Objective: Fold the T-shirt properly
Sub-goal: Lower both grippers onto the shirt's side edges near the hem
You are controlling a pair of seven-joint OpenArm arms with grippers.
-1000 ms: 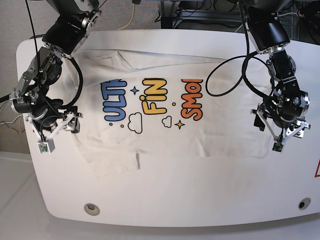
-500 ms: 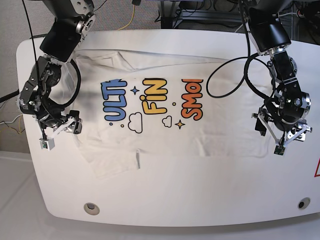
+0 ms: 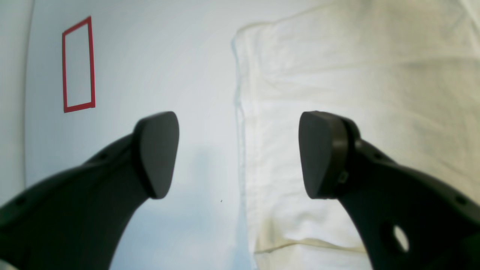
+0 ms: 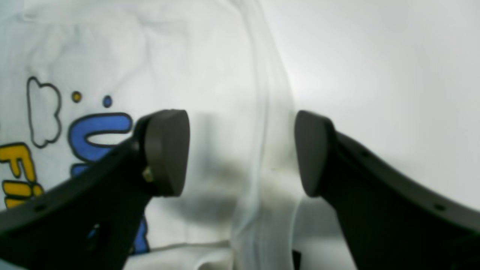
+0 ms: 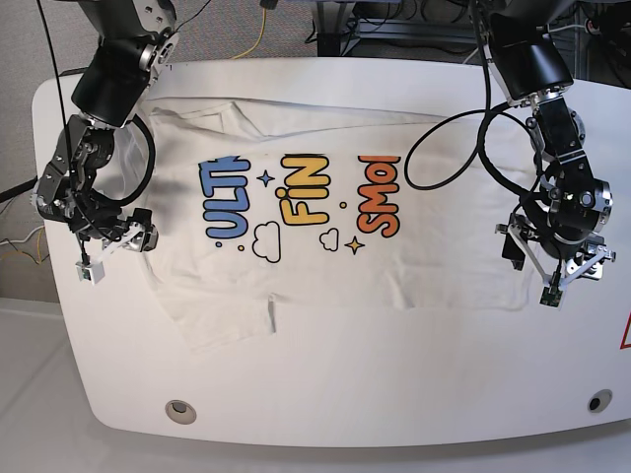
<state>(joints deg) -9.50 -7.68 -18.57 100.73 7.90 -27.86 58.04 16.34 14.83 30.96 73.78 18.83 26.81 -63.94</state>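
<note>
T-shirt point(image 5: 325, 197) print partly hidden behind right claw point(image 4: 242, 153).

The T-shirt point(image 5: 394, 197) is seen as white, printed with blue, yellow and orange cartoon letters outlined in black; white clouds with black outlines and small blue and yellow stars are set among them; beside the right jaws a blue and a yellow dot are shown; the surface point(image 5: 394, 394) is glossy white; a red rectangular outline point(image 3: 78, 64) is marked beyond the left jaws; all jaws are matte black.
</note>
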